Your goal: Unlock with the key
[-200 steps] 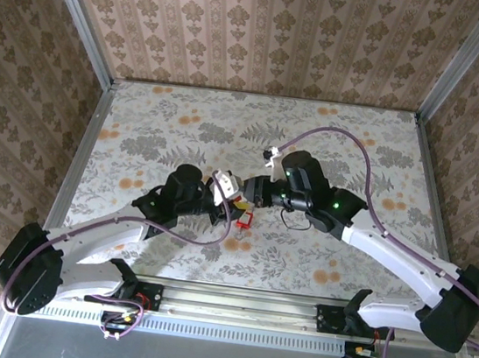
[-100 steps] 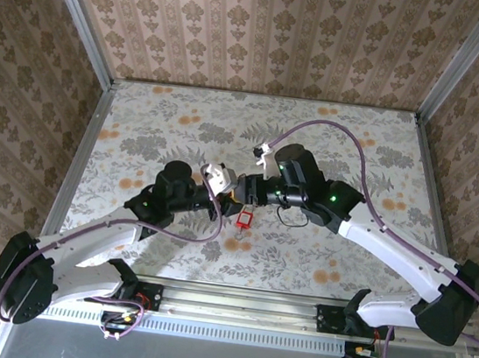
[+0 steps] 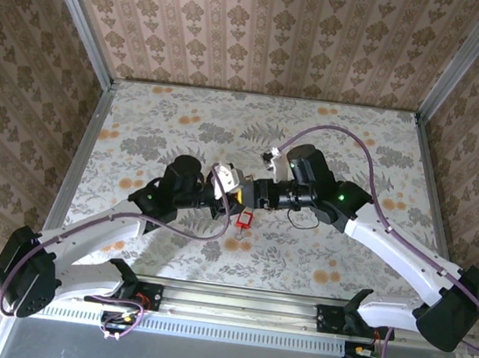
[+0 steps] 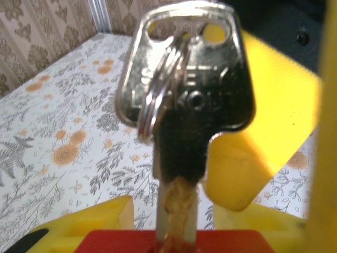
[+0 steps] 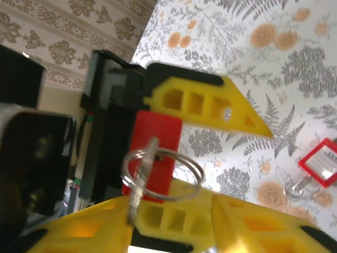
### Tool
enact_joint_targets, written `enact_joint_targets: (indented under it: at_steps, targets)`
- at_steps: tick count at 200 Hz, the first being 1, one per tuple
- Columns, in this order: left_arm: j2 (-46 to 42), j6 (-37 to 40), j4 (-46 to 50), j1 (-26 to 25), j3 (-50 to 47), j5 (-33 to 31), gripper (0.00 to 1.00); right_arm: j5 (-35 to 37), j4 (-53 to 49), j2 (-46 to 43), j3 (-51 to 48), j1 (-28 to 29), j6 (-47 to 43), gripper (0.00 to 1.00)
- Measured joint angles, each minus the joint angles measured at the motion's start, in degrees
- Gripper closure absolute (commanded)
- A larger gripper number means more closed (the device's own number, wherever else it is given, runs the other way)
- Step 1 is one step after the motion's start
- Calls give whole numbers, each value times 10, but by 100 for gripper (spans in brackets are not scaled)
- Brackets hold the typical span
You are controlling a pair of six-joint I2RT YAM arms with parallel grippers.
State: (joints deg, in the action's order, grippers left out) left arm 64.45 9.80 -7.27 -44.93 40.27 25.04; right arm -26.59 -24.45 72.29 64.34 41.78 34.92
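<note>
Beige floral-print table (image 3: 359, 142), two yellow-fingered arms met above it, key seated in the held lock.
Small red square padlock (image 5: 152, 147) is clamped by left gripper (image 3: 233, 198) above table centre. Right gripper (image 3: 253, 195) is seen with jaws parted, one yellow finger just beside the key and nothing pinched. Red-framed key tag (image 3: 244, 221) is seen lying on the table nearby. Thin silvery flat metal key (image 4: 184, 105) with dark blade is stood in the held padlock's keyway, head out, with wire split ring (image 4: 158, 89) hung through the head. Key is judged light, stiff, smooth and slippery. Hold is best taken across the head's flat faces, not the loose ring, and the turn kept on the blade axis so the thin blade is not bent.
</note>
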Motion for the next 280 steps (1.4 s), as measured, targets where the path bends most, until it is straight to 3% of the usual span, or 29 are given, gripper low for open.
enact_joint_targets:
  at_steps: [40,98,149,198,230,280]
  targets:
    - [34,20,85,1,42,-1,100,-61,-5,-48,-50,-47,-23,39]
    - [43,57,182,10,90,19,100,-114,7,-106,-96,-102,-97,37]
    - [48,95,223,11,104,22,100,-170,128,-60,-132,-120,-38,37]
    - [72,114,246,3,125,20,100,-190,165,-67,-137,-131,-12,38]
    - [72,125,248,-14,125,10,100,-193,184,-62,-138,-146,12,43]
    - [73,139,248,-31,125,-11,100,-207,209,-28,-142,-148,52,62]
